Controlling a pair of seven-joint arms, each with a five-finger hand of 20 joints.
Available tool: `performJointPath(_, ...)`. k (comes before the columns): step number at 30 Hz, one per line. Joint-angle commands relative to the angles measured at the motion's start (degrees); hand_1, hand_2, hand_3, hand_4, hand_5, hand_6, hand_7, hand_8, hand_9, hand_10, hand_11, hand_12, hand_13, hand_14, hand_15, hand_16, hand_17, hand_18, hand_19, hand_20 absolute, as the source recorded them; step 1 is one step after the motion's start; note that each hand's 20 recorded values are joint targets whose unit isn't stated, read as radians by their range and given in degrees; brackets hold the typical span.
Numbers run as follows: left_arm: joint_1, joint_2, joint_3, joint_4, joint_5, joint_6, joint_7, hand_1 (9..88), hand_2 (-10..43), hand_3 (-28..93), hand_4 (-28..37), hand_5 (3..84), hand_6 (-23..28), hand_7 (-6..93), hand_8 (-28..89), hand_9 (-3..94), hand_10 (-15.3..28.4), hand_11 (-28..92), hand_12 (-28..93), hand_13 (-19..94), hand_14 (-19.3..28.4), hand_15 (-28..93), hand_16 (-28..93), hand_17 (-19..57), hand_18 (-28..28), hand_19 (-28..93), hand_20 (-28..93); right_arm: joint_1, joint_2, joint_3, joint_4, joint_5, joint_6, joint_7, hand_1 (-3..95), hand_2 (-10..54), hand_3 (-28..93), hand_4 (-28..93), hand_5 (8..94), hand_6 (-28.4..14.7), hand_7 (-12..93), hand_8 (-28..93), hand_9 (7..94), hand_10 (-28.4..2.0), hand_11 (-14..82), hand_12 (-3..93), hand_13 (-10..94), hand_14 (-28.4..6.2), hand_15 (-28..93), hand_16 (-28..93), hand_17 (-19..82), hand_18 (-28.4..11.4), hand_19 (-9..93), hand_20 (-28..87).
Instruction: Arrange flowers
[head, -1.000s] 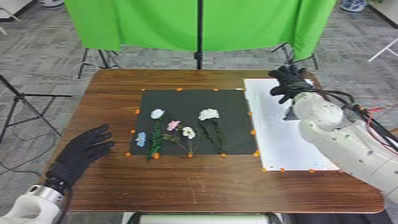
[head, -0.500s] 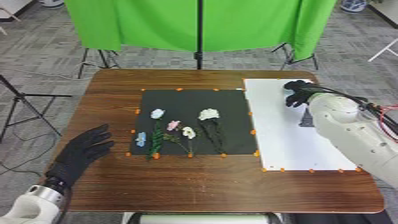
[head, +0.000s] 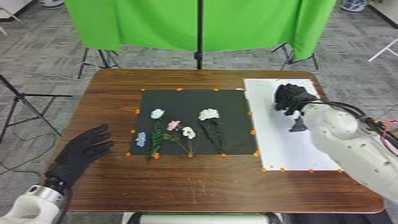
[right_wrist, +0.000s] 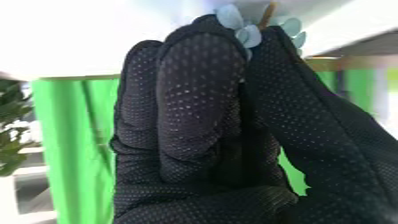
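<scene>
My right hand (head: 291, 97) is over the white sheet (head: 282, 152). My thumb and fingers pinch a twig with pale blue-green leaves (right_wrist: 249, 36). My left hand (head: 82, 150) is open, beside the black mat (head: 182, 100). On the mat lie a blue flower (head: 140, 139), a pink flower (head: 174, 125) and three white flowers (head: 209, 114), with their green stems pointing toward me.
</scene>
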Motion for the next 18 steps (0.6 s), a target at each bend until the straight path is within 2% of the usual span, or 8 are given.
performJointPath(1, 0.4, -0.65, 0.17, 0.29, 0.10, -0.22, -0.67, 24.9, 1.5, 70, -28.3, 30.8, 4.6, 19.2, -10, 27.2, 12.2, 21, 15, 21, 15.6, 38, -4, -9.3, 22.4, 54, -1, -9.9, -0.9, 3.4, -11.9, -2.2, 4.5, -7.0, 53.6, -9.5, 84, -28, 77.1, 1.0, 36, -10, 89.2, -4.6, 18.0, 44.1, 91, 1.4, 45, 27, 41, -9.7, 85, 14)
performJointPath(2, 0.7, -0.80, 0.10, 0.14, 0.13, -0.27, -0.70, 24.9, 1.5, 70, -28.3, 30.8, 4.6, 19.2, -10, 27.2, 12.2, 21, 15, 21, 15.6, 38, -4, -9.3, 22.4, 54, -1, -10.0, -1.6, 2.7, -12.1, -3.0, 6.0, -8.6, 53.5, -9.5, 84, -28, 77.0, 1.0, 36, -10, 89.1, -4.5, 18.1, 44.3, 91, 1.5, 45, 27, 41, -9.9, 85, 14)
performJointPath(6, -0.1, -0.49, 0.95, 0.59, 0.25, -1.26, -0.82, 24.9, 1.6, 70, -28.3, 30.8, 4.6, 19.1, -10, 27.2, 12.2, 21, 15, 21, 15.6, 38, -4, -9.3, 22.4, 54, -1, -9.0, -3.3, -0.9, -11.3, -6.8, 10.2, -10.5, 52.8, -9.5, 84, -28, 76.7, 1.1, 37, -11, 89.1, -4.2, 18.5, 44.4, 91, 1.7, 45, 28, 42, -10.3, 82, 19)
performJointPath(10, -1.1, -0.53, 1.25, 1.13, 0.25, -2.22, -1.37, 24.9, 1.6, 70, -28.3, 30.7, 4.6, 19.1, -10, 27.1, 12.2, 21, 15, 21, 15.7, 38, -4, -9.3, 22.4, 54, -1, -9.0, -3.8, -2.0, -11.0, -5.9, 8.0, -10.2, 52.6, -9.5, 84, -28, 76.3, 1.3, 38, -11, 89.0, -4.2, 18.6, 44.5, 91, 1.7, 46, 28, 42, -10.4, 82, 20)
performJointPath(12, -1.0, -0.31, 1.24, 1.20, 0.13, -2.19, -1.22, 24.8, 1.6, 70, -28.3, 30.7, 4.6, 19.2, -10, 27.1, 12.2, 21, 15, 21, 15.7, 38, -4, -9.4, 22.4, 54, -1, -9.0, -3.7, -2.4, -10.9, -6.2, 8.1, -10.0, 52.7, -9.5, 84, -28, 75.9, 1.3, 38, -10, 88.6, -4.2, 18.5, 44.5, 91, 1.5, 46, 28, 41, -10.4, 81, 20)
performJointPath(18, 0.5, -0.34, 0.52, 0.55, 0.18, -2.16, -0.57, 24.8, 1.5, 70, -28.3, 30.7, 4.6, 19.2, -10, 27.2, 12.3, 21, 15, 21, 15.7, 38, -4, -9.4, 22.4, 54, -1, -10.4, -3.1, -1.0, -11.7, -6.2, 6.2, -9.1, 51.4, -9.5, 83, -28, 73.5, 1.7, 40, -11, 87.4, -4.3, 18.5, 44.0, 90, 1.1, 46, 28, 41, -11.3, 77, 22)
